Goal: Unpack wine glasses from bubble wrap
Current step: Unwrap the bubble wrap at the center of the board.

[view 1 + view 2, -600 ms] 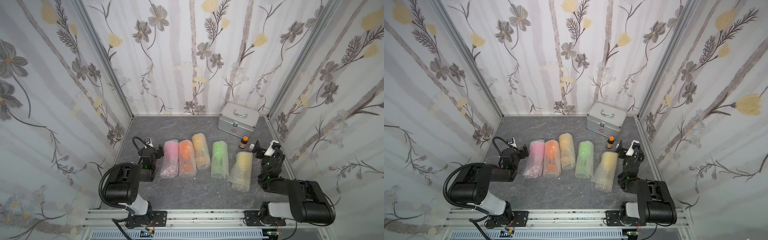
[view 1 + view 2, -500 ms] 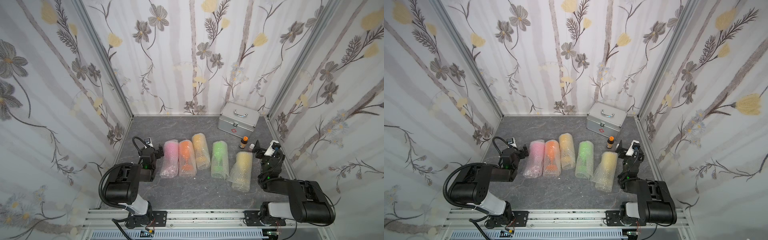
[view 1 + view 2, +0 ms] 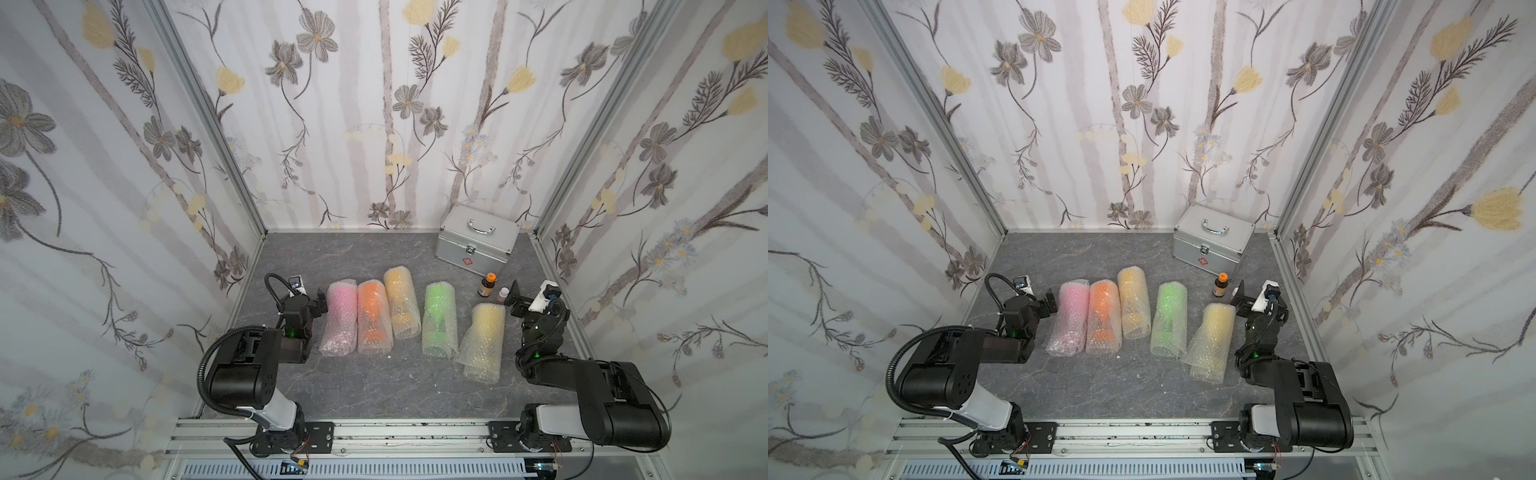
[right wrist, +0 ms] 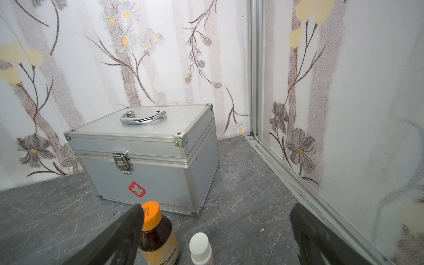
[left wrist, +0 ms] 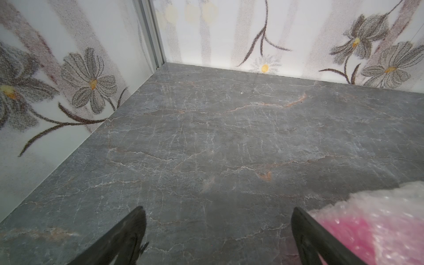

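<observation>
Five bubble wrap tubes [image 3: 478, 357], one wine glass [image 3: 371, 305] each, lie front-to-back, bowls apparently rearward. Left gripper [image 5: 218, 210], right gripper [image 4: 216, 206]: spread, empty.

Five wine glasses [image 3: 371, 305], one each pink, orange, amber-yellow, green, yellow, five bubble wrap rolls [image 3: 478, 365], one silver case [image 3: 478, 245], two small bottles [image 3: 486, 286], two robot arms [image 3: 249, 365]

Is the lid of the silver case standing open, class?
No, the silver case is shut, with its lid down flat and its front latch fastened.
</observation>
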Robot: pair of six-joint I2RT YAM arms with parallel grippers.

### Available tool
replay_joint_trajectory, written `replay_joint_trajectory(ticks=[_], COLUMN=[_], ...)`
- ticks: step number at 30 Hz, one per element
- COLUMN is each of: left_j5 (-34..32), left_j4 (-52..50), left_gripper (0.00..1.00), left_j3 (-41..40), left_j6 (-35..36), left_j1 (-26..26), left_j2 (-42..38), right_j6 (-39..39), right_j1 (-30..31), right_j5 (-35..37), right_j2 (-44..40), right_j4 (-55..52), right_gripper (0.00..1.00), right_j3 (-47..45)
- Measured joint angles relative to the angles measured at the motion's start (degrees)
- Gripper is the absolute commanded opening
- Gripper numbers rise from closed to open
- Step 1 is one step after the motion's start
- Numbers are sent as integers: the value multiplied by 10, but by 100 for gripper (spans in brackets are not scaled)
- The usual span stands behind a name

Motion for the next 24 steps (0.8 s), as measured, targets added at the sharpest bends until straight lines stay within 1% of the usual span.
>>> replay_joint_trajectory(ticks=[24], left_j5=[6], left_j4=[-9], left_gripper=[100], left_j3=[3], left_j6=[0], left_j1=[6], left_j2=[-3], right_j6=[0], right_j1=[0], right_j5=[0], right_j2=[-1], right_j4=[0], right_gripper=[100], right_j3=[0])
